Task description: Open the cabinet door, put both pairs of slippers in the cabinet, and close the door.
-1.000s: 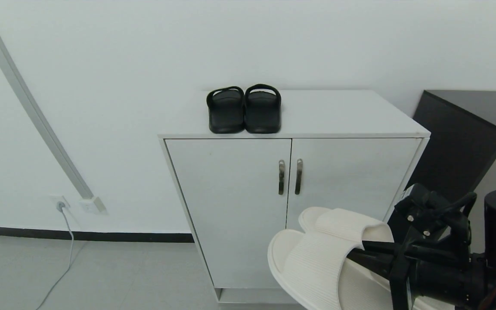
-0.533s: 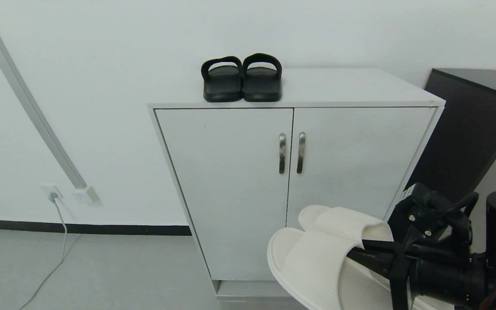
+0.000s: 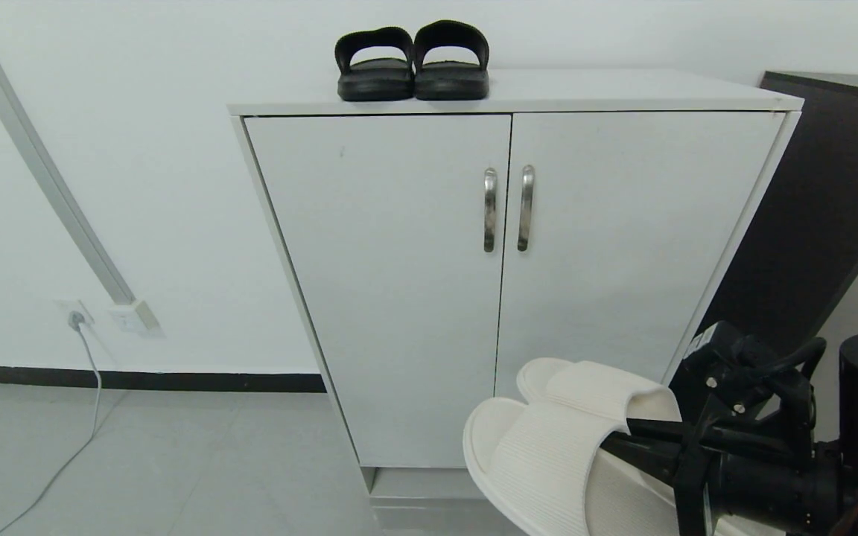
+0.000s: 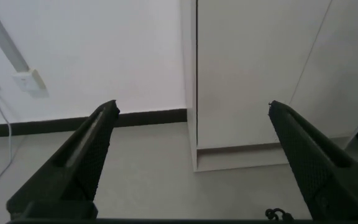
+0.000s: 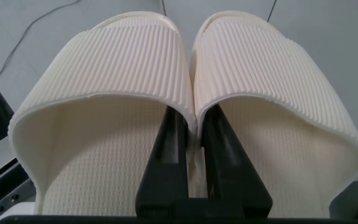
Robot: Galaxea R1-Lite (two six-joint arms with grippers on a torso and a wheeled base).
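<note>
Nearest, at 5 o'clock in the head view, the right gripper [image 5: 192, 134] holds a pair of cream-white ribbed foam slippers [image 3: 548, 447] side by side. One black finger [image 5: 166, 146] sits under each strap, and the jaws are clamped on the two inner strap edges pressed together between them. The toes point toward the cabinet, and the pair is held off the grey floor [image 3: 176, 476].

The left gripper [image 4: 192, 109] hangs low with its jaws spread wide and nothing between them, facing the cabinet's lower corner and the floor.

Beyond, filling the centre toward 12 o'clock, stands the white two-door cabinet [image 3: 399, 298]. Both doors are shut, and the two vertical metal handles [image 3: 489, 210] lie just beside each other at the middle seam. On its top, at 12 o'clock, a pair of black rubber slippers [image 3: 412, 61] sits side by side near the front edge.

At 3 o'clock a dark cabinet [image 3: 831, 208] stands beside it. At 8 o'clock a wall socket [image 3: 71, 316] has a grey cable [image 3: 64, 454] trailing down to the floor.
</note>
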